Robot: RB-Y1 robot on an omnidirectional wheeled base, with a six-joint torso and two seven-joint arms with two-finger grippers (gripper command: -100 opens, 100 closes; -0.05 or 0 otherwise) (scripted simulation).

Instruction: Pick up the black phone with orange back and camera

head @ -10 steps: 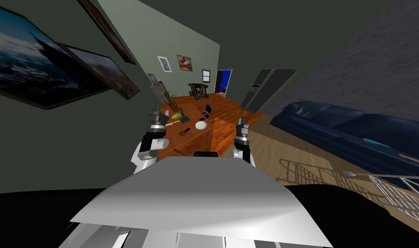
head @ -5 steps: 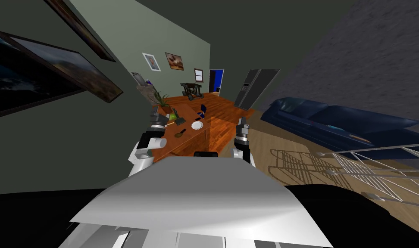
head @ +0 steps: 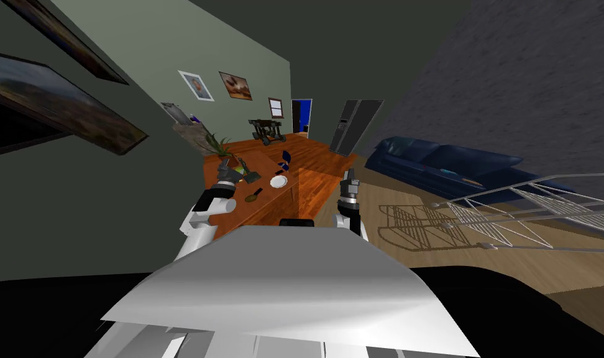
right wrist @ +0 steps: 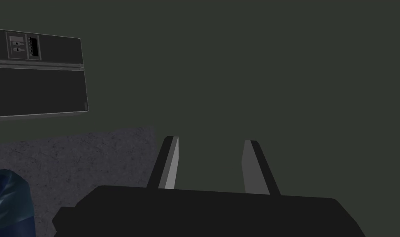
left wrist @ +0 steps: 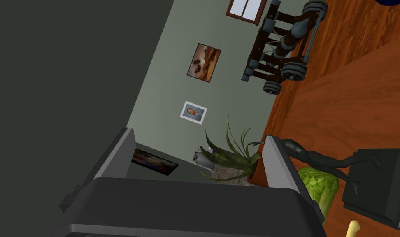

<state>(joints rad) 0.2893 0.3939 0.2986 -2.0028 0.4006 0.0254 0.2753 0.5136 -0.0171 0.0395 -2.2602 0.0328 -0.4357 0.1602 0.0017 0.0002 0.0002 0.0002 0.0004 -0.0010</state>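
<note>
A wooden table (head: 307, 183) stands ahead of me. On it, beyond a white plate (head: 278, 181), lies a small dark flat thing (head: 279, 172) that may be the phone; no orange shows on it. My left gripper (head: 225, 166) hangs over the table's near left end, open and holding nothing. In the left wrist view the left gripper (left wrist: 199, 135) points past a green leafy lump (left wrist: 320, 187) and a dark figurine on a dark base (left wrist: 376, 181) toward a potted plant (left wrist: 230, 154). My right gripper (head: 349, 184) is raised beside the table's right edge, open (right wrist: 210, 144) and holding nothing.
A blue chair (head: 286, 156) stands on the table, and a dark spoon (head: 252, 197) lies near the plate. A dark wooden catapult (head: 265, 130) and a dark fridge (head: 355, 127) stand at the far wall. To the right are a navy sofa (head: 437, 165) and a white wire rack (head: 518, 214).
My view has swung, so the table, sofa and wall pictures have slid left and the wire rack has come further in. My right arm holds the same pose; my left gripper is lower.
</note>
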